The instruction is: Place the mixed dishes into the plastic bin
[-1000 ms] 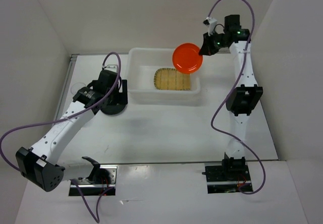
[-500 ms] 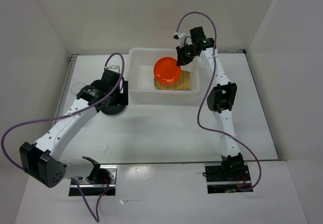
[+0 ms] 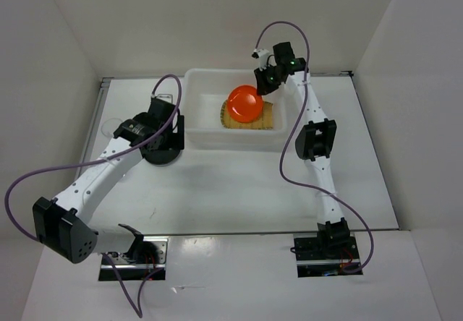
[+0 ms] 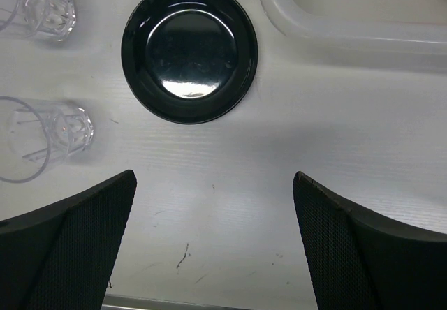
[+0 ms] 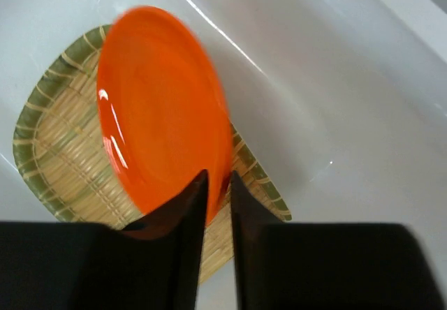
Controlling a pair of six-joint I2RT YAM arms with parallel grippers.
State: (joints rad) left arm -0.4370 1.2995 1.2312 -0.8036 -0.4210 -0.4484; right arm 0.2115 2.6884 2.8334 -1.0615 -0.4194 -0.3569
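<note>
My right gripper (image 3: 262, 87) (image 5: 217, 188) is just opening to let go of the rim of the small orange plate (image 3: 244, 103) (image 5: 157, 107). The plate is tilted just above the tan bamboo tray (image 3: 265, 117) (image 5: 56, 156), which lies inside the white plastic bin (image 3: 239, 142) (image 5: 335, 79). My left gripper (image 3: 160, 127) (image 4: 213, 240) is open and empty above the table, left of the bin. The glossy black plate (image 4: 189, 52) lies on the table ahead of it, partly under the arm in the top view (image 3: 160, 156). Two clear cups (image 4: 47, 6) (image 4: 45, 137) lie to the plate's left.
The bin's near corner (image 4: 349, 13) shows at the upper right of the left wrist view, close to the black plate. White walls enclose the table at the back and sides. Purple cables loop from both arms.
My right arm has swung left from beyond the bin's right edge and lowered the orange plate into the bin over the bamboo tray. The left arm has shifted only slightly.
</note>
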